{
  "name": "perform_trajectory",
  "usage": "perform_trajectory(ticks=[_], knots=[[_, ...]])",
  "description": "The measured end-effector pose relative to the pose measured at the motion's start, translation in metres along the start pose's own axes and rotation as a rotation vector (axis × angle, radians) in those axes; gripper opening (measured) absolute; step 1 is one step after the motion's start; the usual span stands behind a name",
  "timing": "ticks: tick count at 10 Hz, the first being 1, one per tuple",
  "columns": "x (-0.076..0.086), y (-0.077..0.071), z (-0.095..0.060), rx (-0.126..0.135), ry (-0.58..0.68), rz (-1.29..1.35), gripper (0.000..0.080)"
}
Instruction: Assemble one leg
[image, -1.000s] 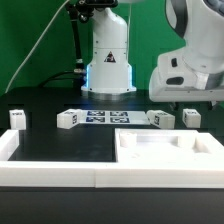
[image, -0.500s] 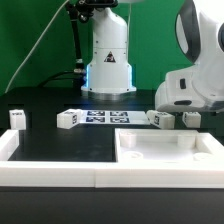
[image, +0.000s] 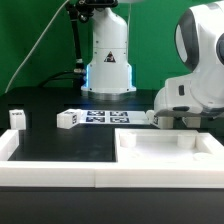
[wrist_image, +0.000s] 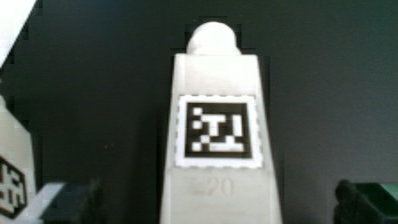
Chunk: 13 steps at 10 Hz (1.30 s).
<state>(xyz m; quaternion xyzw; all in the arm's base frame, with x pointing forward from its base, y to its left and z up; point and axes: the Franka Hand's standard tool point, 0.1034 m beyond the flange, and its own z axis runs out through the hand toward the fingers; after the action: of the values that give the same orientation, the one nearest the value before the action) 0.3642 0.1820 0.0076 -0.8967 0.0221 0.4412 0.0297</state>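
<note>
In the wrist view a white leg (wrist_image: 217, 120) with a square marker tag fills the middle, its rounded peg end pointing away from the camera. My gripper (wrist_image: 217, 200) is open. One dark fingertip (wrist_image: 71, 200) stands on each side of the leg, with a gap on both sides. In the exterior view the gripper (image: 168, 119) is low over the table at the right and hides that leg. Two more legs (image: 67, 119) (image: 17, 118) stand at the left.
The wide white slab (image: 165, 150) with sockets lies in front of the gripper. The marker board (image: 105, 117) lies in the middle by the robot base (image: 108, 60). Part of another tagged white piece (wrist_image: 15, 150) lies close beside the leg.
The arm has come down. It now covers the two legs that stood free at the right.
</note>
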Motion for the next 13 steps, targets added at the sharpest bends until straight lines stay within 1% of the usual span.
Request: perform_trajectory(ticks=[2,4,5,10,11,12,13], knots=[[0.001,-0.002,0.001,0.000,0.008,-0.002,0.0649],[0.001,-0.002,0.001,0.000,0.009,-0.003,0.0387],[0.001,-0.002,0.001,0.000,0.009,-0.003,0.0289],[0.001,-0.002,0.001,0.000,0.009,-0.003,0.0290],[0.001,-0.002,-0.001,0.002,0.008,-0.007,0.0290],[-0.009,0.003,-0.017,0.007,-0.015,-0.027,0.0290],[-0.020,0.008,-0.036,0.015,-0.009,-0.025,0.0291]])
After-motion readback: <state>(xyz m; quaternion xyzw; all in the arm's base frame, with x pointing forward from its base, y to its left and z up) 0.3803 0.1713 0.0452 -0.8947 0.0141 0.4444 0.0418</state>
